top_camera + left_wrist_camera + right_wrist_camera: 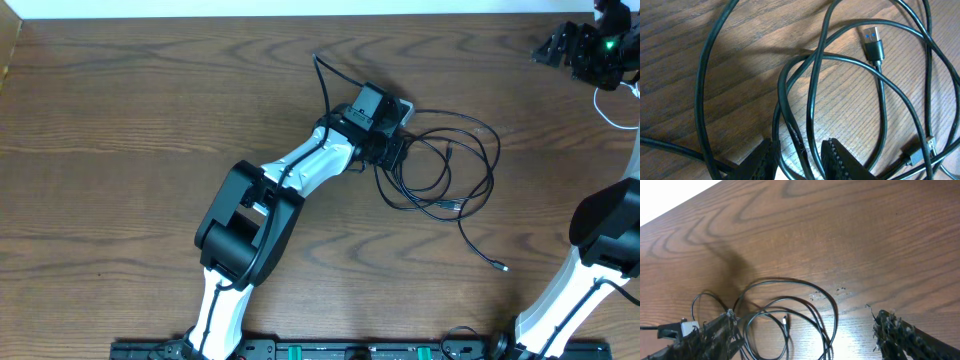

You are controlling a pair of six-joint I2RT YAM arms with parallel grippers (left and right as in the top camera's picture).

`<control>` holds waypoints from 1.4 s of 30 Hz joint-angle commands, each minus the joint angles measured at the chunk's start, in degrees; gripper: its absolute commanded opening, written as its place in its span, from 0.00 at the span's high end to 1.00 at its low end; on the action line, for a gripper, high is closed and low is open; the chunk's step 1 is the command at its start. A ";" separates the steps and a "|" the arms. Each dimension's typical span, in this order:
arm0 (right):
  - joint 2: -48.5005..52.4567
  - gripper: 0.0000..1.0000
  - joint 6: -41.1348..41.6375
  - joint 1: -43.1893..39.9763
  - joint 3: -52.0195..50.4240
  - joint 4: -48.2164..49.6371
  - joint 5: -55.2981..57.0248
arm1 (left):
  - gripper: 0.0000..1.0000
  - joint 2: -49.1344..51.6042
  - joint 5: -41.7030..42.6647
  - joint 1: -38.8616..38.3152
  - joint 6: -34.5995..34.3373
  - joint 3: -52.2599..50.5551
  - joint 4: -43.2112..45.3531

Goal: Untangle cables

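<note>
Between the dark ridged fingers (840, 160) of my left pincer (800, 147) run two or three strands of the long thin black cable (812, 100). The jaws stand narrowly apart, and I cannot tell whether they pinch a strand or merely straddle it. Just ahead of the fingertips the cord crosses over itself in several overlapping loops, all lying on the brown wood-grain table (740, 45). Further ahead and off to one side I see the black USB plug with a blue tongue (872, 44), flat on the wood. On that same side, nearer the pincer, sits a smaller black plug (912, 156). From overhead, the tangle spreads away from the left pincer's tip, and one loose end (498, 266) trails out toward the arms' bases. My right pincer (802, 320) is well apart from all this, released, its jaws wide with nothing between them, looking across the wood at the loops.
</note>
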 commanded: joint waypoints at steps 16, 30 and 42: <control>0.33 0.15 -0.90 2.19 -0.39 -0.11 0.22 | 0.93 -21.92 -1.92 3.96 0.17 4.39 -6.64; 0.33 0.12 -3.23 10.47 -0.39 -0.81 -2.01 | 0.93 -48.54 -16.06 4.00 0.24 4.39 0.57; 0.31 0.12 -22.38 14.43 -0.39 -6.29 -26.43 | 0.93 -50.12 -22.71 4.48 0.22 4.39 3.61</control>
